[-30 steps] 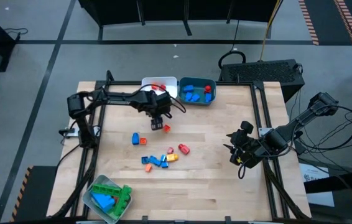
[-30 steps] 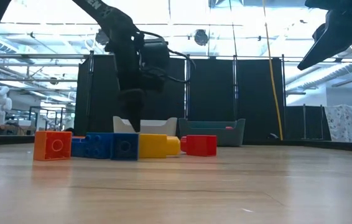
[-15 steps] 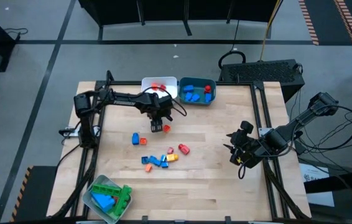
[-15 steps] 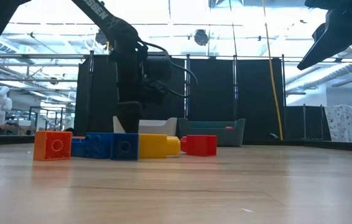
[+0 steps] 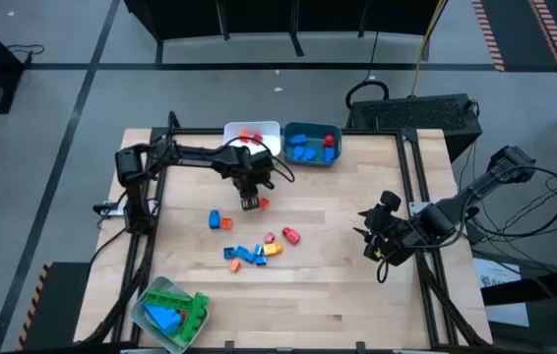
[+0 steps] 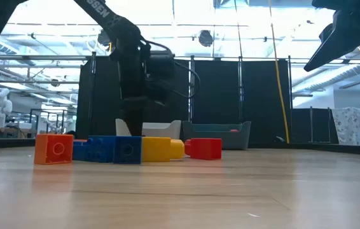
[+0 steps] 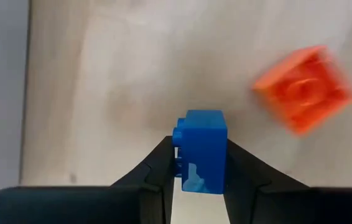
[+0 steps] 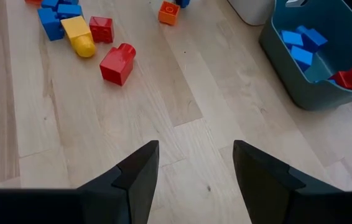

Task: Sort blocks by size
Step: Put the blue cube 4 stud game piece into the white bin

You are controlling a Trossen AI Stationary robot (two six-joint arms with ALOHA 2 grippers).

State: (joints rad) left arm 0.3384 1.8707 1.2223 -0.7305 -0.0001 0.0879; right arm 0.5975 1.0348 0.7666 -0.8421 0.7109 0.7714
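Item: small blue studded plastic brick [image 7: 201,151], clamped on its studded side and the side opposite by left pincer [image 5: 250,202], beside a small orange brick [image 7: 303,89] below the white bin [image 5: 259,129]. Likely light, rigid, slick-sided. Right pincer [image 8: 194,165] released, idle.

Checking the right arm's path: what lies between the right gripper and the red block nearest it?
Only bare wooden table lies between the open right gripper and the red block, as the right wrist view shows.

Orange block [image 7: 305,90] blurred; white bin [image 8: 254,9] cut off.
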